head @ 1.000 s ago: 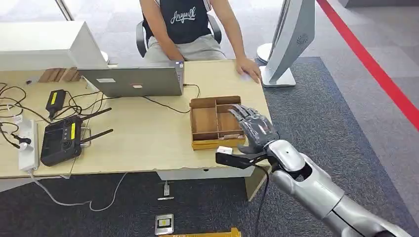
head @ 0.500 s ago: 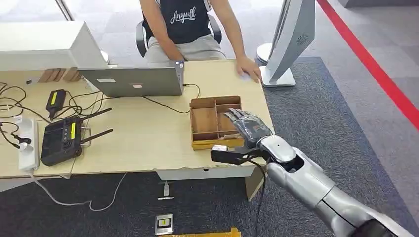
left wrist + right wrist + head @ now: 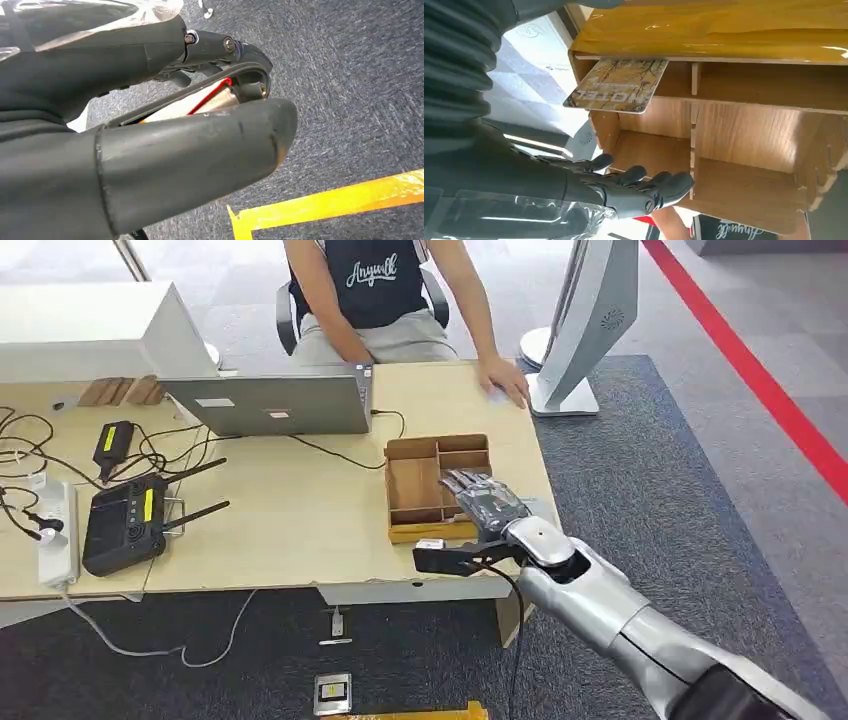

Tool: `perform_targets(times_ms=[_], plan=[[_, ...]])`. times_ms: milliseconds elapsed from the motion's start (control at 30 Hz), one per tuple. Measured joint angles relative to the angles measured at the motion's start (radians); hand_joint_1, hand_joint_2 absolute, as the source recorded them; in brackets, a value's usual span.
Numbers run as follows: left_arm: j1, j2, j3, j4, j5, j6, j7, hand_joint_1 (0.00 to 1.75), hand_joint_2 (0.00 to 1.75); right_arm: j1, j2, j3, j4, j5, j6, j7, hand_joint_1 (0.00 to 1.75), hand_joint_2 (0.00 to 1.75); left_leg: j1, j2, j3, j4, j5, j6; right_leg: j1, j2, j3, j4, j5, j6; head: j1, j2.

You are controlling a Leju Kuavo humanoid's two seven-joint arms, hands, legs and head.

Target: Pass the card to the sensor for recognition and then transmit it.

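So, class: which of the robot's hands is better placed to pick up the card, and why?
The right. The right hand hangs over the wooden tray, with the card in a compartment near its fingers. The left hand is down over the carpet.

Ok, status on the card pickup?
Right robot hand open over wooden tray, card not gripped. Card leans in a tray compartment. Left robot hand hangs over carpet, state unclear. Nothing blocking the card.
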Motion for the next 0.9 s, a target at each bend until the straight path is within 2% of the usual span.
perform_targets(times_ms=[500,767,900], plan=[[0.000,0.000,0.000,0.000,0.002,0.003,0.002,0.00,0.00,-0.032,0.053,0.016,0.115,-0.015,-0.033,-0.024,0.00,1.75,0.000,0.000,0.000,0.000,0.000,0.000,0.000,0.000,0.000,0.000,0.000,0.000,0.000,0.000],[0.001,0.000,0.000,0.000,0.004,0.003,0.011,0.00,0.00,-0.042,0.056,0.014,0.148,-0.033,-0.060,-0.019,0.00,1.75,0.000,0.000,0.000,0.000,0.000,0.000,0.000,0.000,0.000,0.000,0.000,0.000,0.000,0.000],[0.001,0.000,0.000,0.000,0.003,0.009,0.013,0.00,0.00,-0.041,0.048,0.013,0.147,-0.043,-0.059,0.007,0.00,1.75,0.000,0.000,0.001,0.000,0.000,0.000,0.000,0.000,0.000,0.000,0.000,0.000,0.000,0.000]])
